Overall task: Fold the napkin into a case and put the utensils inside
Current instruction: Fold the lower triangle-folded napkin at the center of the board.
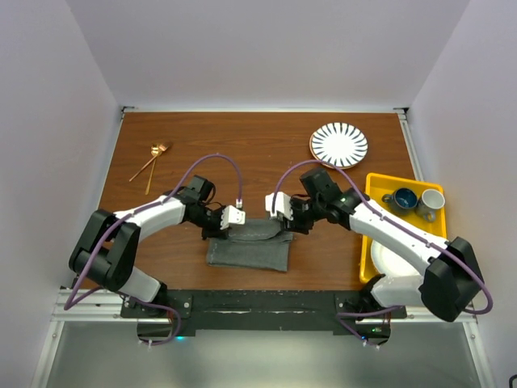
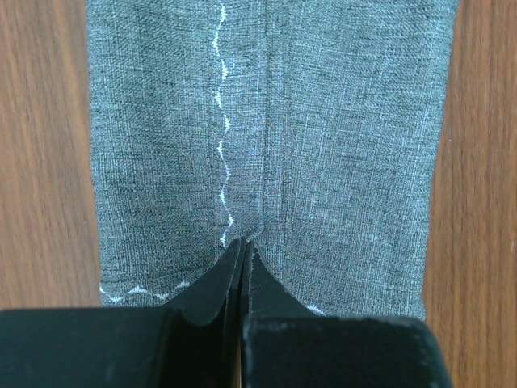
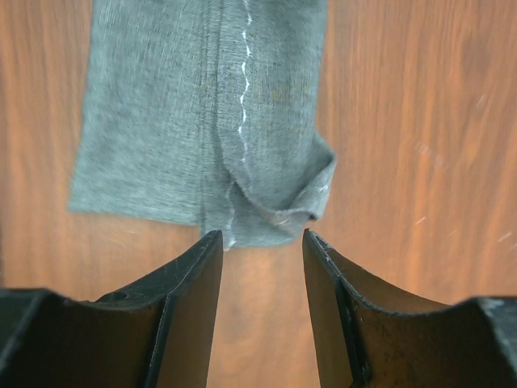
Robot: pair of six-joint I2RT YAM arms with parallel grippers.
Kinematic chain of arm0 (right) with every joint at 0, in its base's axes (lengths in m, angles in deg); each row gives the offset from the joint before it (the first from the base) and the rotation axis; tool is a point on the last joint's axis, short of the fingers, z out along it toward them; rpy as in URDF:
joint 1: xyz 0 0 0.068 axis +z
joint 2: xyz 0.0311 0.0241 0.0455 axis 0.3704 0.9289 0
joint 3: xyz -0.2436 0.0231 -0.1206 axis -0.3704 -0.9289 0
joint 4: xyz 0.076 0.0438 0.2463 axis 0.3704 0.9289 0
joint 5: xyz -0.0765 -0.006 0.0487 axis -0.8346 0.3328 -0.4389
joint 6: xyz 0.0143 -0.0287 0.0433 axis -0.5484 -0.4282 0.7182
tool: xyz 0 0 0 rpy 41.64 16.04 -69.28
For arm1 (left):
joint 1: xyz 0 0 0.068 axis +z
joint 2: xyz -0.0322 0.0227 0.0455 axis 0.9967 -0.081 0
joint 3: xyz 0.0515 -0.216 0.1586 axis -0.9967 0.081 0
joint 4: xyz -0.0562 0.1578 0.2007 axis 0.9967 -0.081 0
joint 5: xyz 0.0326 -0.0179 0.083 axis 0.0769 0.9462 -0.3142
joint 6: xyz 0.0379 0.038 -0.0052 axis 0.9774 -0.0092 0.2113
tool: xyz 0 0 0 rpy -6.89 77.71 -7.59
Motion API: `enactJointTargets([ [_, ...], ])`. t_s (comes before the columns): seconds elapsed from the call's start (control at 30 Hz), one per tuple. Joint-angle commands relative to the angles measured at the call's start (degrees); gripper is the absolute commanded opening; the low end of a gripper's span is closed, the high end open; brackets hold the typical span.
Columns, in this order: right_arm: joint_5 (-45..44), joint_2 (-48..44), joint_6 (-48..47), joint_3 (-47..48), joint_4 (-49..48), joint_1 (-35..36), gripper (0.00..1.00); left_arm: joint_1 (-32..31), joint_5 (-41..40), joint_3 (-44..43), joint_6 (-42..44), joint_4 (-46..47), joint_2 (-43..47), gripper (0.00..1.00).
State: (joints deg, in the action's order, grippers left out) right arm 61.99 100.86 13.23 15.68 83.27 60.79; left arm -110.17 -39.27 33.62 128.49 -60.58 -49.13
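Nearest the arm bases, the napkin [image 1: 248,249] lies on the wooden table [image 1: 242,137] folded into a broad grey band, with both wrists over its far edge. The left gripper [image 2: 242,246] is clenched, its tips meeting on a raised crease beside the white zigzag hem, and it appears to be nipping that ridge of cloth. The right gripper [image 3: 260,236] is released: its jaws stand apart with bare wood between them, and the napkin's end lies just beyond the tips, untouched.

The main risk sits at that end. One corner is curled up and turned over, so the layers are not flat. If the right jaws close there, they could catch only the top flap or miss the hem. With one end pinched and the other loose, a pull by the left arm would probably drag the whole band askew or open the fold. Pressing too low could scrape the fingertips on the wood.

Further off on the right, the yellow tray [image 1: 404,177] of crockery lies close to the right arm's elbow, so a wide swing could knock it. The utensils [image 1: 152,162] lie far left, well apart from the napkin, with the striped plate [image 1: 339,144] far right; reaching for them too soon may disturb an unfinished fold
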Motion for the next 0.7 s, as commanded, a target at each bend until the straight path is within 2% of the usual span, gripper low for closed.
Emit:
enactJointTargets([
  [0.0, 0.78, -0.39, 19.61, 2.2, 1.77, -2.04, 0.48, -0.41, -1.04, 1.48, -1.25, 1.31, -0.36, 0.0],
  [0.07, 1.04, 0.4, 22.9, 2.64, 1.84, -2.66, 0.48, -0.41, -1.04, 1.57, -1.08, 1.23, -0.27, 0.0],
  [0.27, -0.89, 6.98, 41.5, 6.58, -2.46, -5.12, 0.46, -0.41, -0.87, 2.01, -0.99, 0.96, 0.35, 0.0],
  [0.37, 0.34, 11.11, 46.62, 8.52, -2.72, -6.0, 0.46, -0.41, -0.95, 2.27, -1.25, 0.96, 0.7, 0.0],
  [0.57, -1.76, 16.22, 48.84, 10.02, -3.25, -6.0, 0.43, -0.41, -1.39, 2.97, -1.52, 0.96, 1.84, 0.0],
  [0.67, -1.95, 18.41, 48.84, 10.81, -1.59, -6.09, 0.35, -0.41, -1.39, 3.59, -1.78, 1.14, 2.37, 0.0],
])
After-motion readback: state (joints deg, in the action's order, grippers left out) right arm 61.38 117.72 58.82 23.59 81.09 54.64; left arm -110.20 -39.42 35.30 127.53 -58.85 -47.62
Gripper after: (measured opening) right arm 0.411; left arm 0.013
